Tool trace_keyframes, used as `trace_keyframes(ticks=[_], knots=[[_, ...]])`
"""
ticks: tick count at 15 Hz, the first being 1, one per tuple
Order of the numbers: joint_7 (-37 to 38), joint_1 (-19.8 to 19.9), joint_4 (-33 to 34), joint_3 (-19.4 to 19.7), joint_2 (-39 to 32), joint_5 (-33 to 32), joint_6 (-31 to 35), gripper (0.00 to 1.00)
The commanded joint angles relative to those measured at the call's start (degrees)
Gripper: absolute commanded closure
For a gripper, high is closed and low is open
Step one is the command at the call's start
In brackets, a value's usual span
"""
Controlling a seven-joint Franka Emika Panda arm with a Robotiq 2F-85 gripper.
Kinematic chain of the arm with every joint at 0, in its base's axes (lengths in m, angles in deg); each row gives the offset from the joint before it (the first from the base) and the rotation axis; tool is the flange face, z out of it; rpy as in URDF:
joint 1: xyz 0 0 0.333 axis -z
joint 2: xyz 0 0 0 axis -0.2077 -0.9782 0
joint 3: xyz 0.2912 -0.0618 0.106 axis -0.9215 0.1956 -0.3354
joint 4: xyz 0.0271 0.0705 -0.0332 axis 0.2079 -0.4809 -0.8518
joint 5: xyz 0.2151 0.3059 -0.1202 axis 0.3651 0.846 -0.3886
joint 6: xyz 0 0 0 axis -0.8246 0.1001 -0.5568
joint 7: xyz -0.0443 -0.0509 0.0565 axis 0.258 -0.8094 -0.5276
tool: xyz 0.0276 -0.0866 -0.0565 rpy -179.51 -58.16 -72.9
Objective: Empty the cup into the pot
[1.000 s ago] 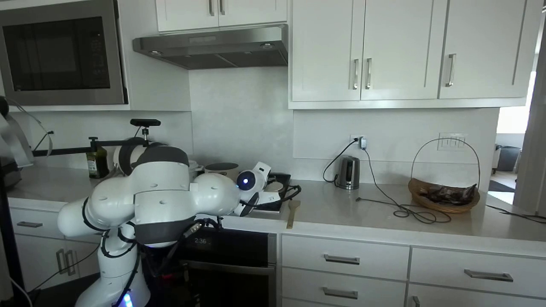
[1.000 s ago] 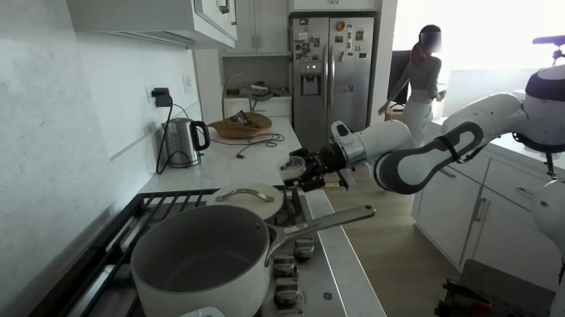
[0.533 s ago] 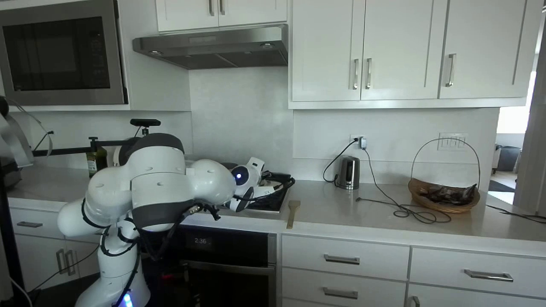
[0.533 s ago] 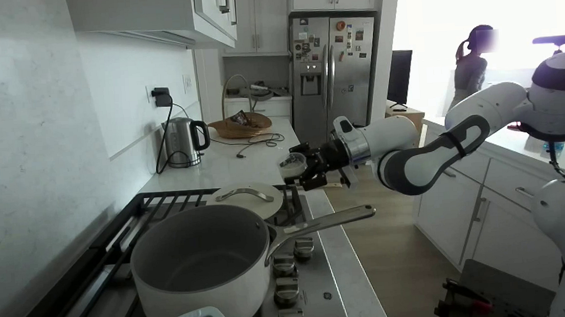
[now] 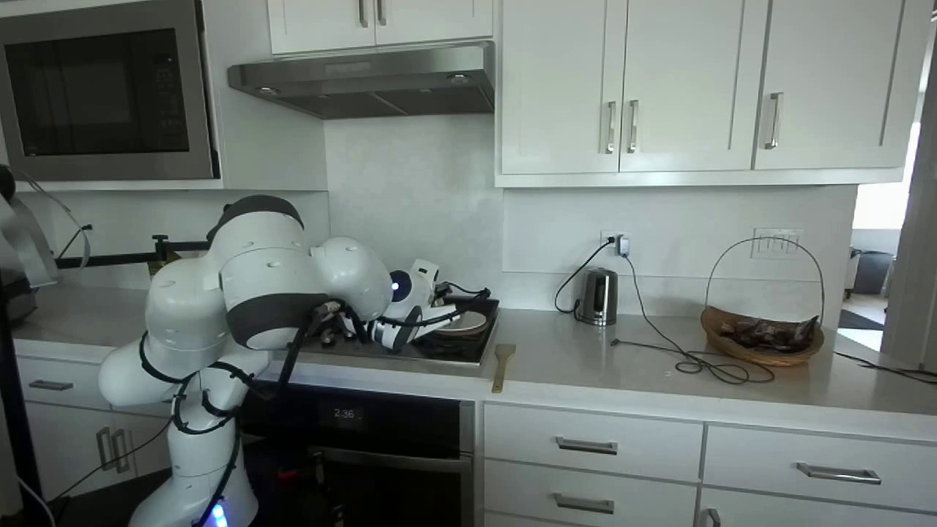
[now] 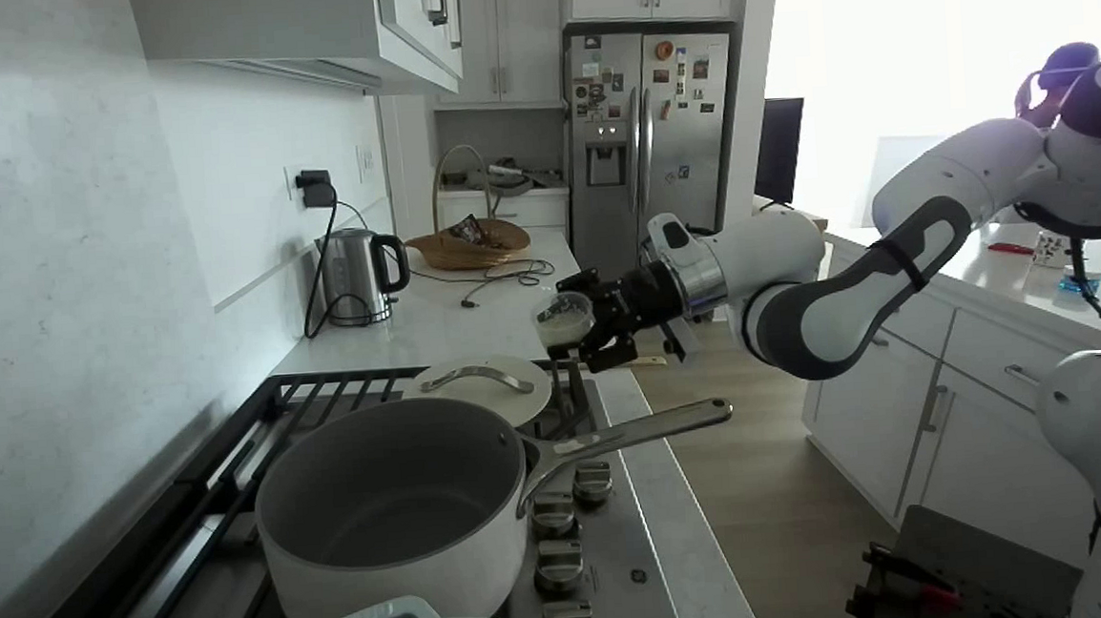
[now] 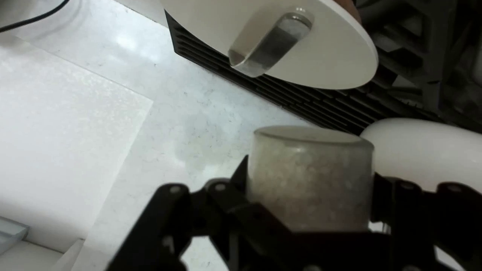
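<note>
One cup, clasped by gripper — carrying step, seemingly; next: over grey-lined pot, near left in an exterior view — then tip.

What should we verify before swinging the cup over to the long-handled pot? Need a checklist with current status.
1. Grip on cup: ok, the pincer is shut on it.
2. Contents aboard: ok, something pale shows through the side in the wrist view.
3. Top of long-handled pot uncovered: ok, its inside is open to view.
4. Pouring position: not ok, the cup hangs off to one side, not over the pot.
5. Clearance over the lid: cannot tell, the cup's height above it is unclear.
6. Distance between person and arm: cannot tell, the person is mostly hidden behind it.
</note>
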Motion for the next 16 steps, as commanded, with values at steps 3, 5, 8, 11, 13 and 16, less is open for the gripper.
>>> trace_keyframes(ticks=[3,5,8,11,13,16], knots=[[2.0,-0.1,-2.1,-3.9,-9.2,5.1,3.7,0.68],[1.7,0.8,-2.2,-5.9,-9.8,6.1,2.6,0.68],[1.7,1.5,-2.4,-8.3,-11.8,7.7,2.6,0.68],[1.7,2.7,-2.5,-10.9,-13.9,9.0,2.6,0.68],[1.6,3.4,-2.7,-12.3,-15.4,9.7,2.6,0.68],[1.7,4.2,-3.0,-14.4,-17.9,11.2,2.5,0.68]])
